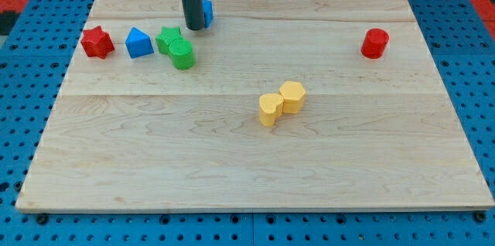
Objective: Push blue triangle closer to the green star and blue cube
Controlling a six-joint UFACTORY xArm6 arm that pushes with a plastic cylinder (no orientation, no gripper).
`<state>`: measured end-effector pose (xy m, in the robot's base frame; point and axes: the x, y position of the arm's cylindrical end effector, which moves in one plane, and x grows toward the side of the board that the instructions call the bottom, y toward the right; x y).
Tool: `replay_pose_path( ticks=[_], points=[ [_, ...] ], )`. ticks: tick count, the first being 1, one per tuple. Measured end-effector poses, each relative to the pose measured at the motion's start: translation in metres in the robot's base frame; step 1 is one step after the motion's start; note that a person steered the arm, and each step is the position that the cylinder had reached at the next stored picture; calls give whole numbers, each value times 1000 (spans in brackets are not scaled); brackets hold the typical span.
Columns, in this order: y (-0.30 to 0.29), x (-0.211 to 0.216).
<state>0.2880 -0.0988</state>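
Camera view: my tip [194, 27] between blue cube [207, 11] and green star [168, 39]

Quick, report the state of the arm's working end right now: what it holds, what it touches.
My tip: a bare rod, no jaws, holding nothing. It sits against the blue cube, just up and right of the green star, well right of the blue triangle.

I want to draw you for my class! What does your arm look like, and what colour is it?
You can only see one part of me here: a straight, round rod, dark grey and smooth, coming down from the view's top. I have no claw. The rod ends in my tip, plain and blunt, with no markings, cables or stickers showing. It sits just above the green star, in front of the blue cube.
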Motion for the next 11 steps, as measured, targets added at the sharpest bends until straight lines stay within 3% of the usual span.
replay_pose_path(
  ticks=[2, 3, 6, 7, 11],
  points=[
    [-107, -4],
    [-101, 10],
    [-106, 134],
    [-86, 157],
    [-79, 17]
  ],
)
